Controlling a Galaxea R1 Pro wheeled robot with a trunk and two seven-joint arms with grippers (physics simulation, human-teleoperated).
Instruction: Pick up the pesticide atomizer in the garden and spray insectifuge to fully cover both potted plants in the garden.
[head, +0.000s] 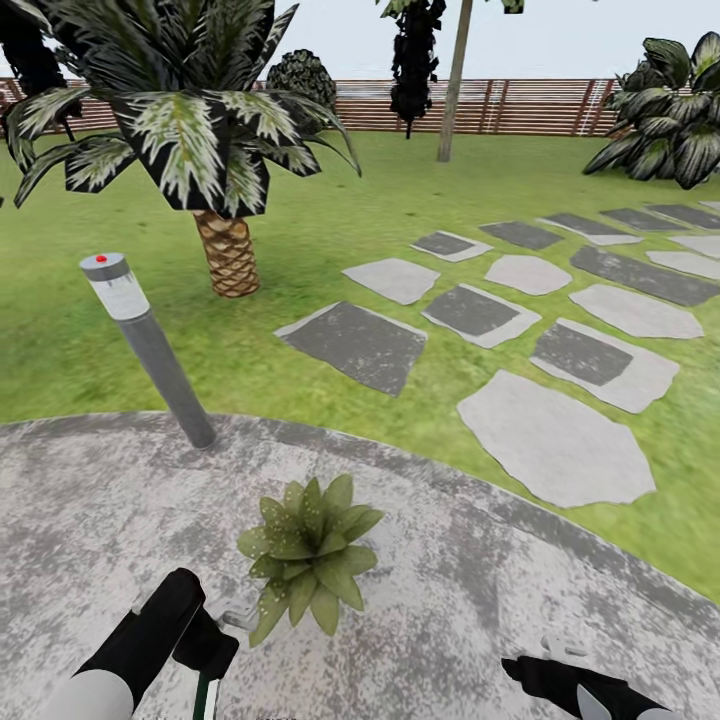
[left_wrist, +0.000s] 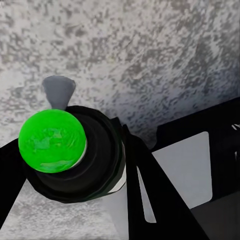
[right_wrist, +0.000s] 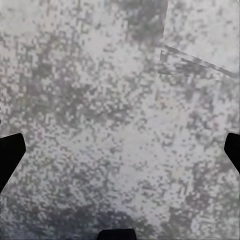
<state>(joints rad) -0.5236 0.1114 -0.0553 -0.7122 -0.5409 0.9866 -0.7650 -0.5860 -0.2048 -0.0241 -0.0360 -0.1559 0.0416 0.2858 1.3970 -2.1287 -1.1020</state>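
A potted plant (head: 310, 555), a low rosette of pointed, white-speckled green leaves, sits on the grey stone patio (head: 480, 580) just ahead of me. My left gripper (head: 210, 650) is beside the plant's near-left leaves, shut on the pesticide atomizer (head: 207, 695), a slender dark-green bottle with a white stripe. In the left wrist view the atomizer (left_wrist: 70, 155) appears end-on as a dark cylinder with a bright green round end, and black fingers (left_wrist: 150, 190) clamp its sides. My right gripper (head: 560, 650) hangs low at the near right; its fingertips (right_wrist: 10, 155) stand wide apart over bare stone.
A tilted grey lamp post (head: 150, 345) with a red dot on top rises from the patio's far edge. Behind it stands a palm (head: 225, 250). Grey stepping stones (head: 355, 345) cross the lawn to the right. A brown slat fence (head: 520, 105) closes the back.
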